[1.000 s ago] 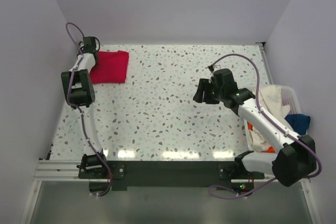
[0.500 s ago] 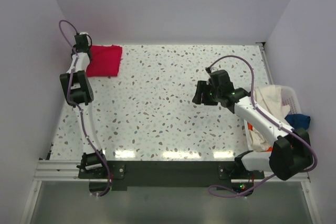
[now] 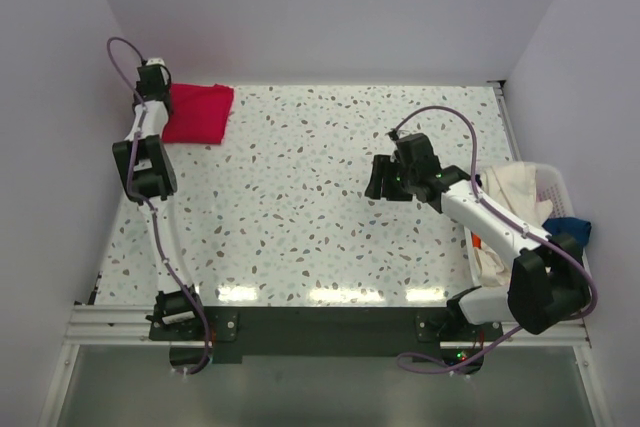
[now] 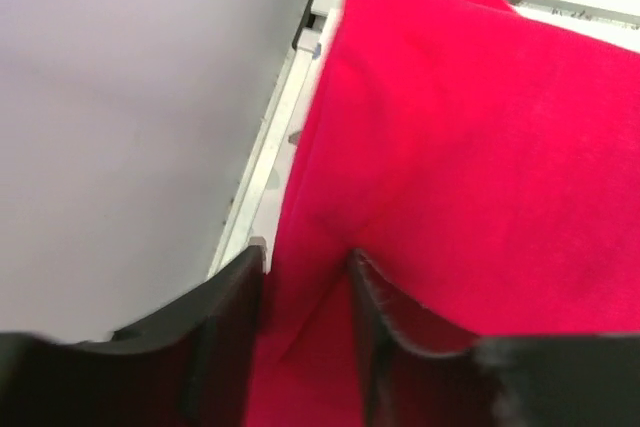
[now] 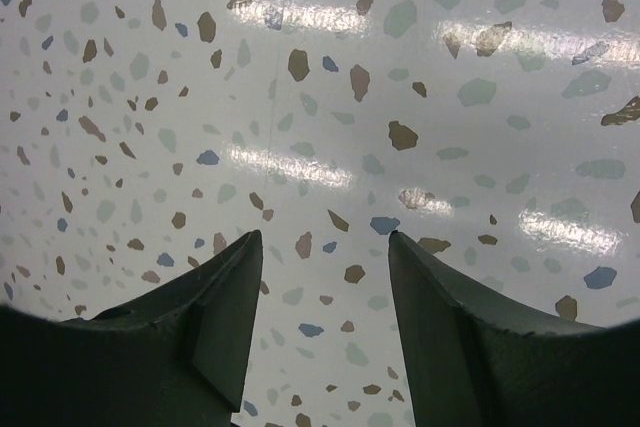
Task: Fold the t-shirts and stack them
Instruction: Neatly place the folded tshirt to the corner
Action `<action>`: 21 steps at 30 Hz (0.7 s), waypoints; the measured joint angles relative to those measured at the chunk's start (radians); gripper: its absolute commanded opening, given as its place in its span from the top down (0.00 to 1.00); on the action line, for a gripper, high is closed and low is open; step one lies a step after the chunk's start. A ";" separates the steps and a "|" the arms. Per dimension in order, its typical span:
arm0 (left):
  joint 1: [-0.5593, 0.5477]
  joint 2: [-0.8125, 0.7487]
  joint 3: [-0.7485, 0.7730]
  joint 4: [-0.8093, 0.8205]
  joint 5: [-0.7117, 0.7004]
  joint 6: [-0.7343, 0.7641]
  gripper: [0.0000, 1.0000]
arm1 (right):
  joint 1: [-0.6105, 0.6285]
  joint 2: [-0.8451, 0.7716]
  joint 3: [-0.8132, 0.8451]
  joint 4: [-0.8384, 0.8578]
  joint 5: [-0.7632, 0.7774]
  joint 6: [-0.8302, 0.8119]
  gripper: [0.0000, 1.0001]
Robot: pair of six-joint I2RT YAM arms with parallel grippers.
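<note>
The crimson-red t-shirt point(image 3: 198, 113) lies folded in the table's far left corner, filling the left wrist view point(image 4: 470, 147). My left gripper point(image 3: 158, 99) sits at the shirt's left edge. Its jaws point(image 4: 305, 257) stand open, with a loose fold of red cloth lying between the fingers. My right gripper point(image 3: 378, 179) hovers open over bare speckled tabletop right of centre, with nothing between its fingers point(image 5: 325, 237). More t-shirts are piled at the right edge: a cream-white one point(image 3: 515, 192), a dark blue one point(image 3: 568, 232) and an orange one point(image 3: 486, 244).
A white slatted basket point(image 3: 556, 183) at the table's right edge holds the piled shirts. A white frame rail point(image 4: 262, 162) and a pale wall point(image 4: 130, 97) run close along the red shirt's left side. The speckled tabletop point(image 3: 300, 197) stretches between the arms.
My left gripper dragged the red t-shirt further into the far left corner, then its jaws parted. The right arm shifted only slightly.
</note>
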 measured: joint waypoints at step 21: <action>-0.010 -0.352 -0.344 0.145 0.135 -0.140 0.13 | 0.000 0.000 -0.017 0.032 -0.001 -0.001 0.43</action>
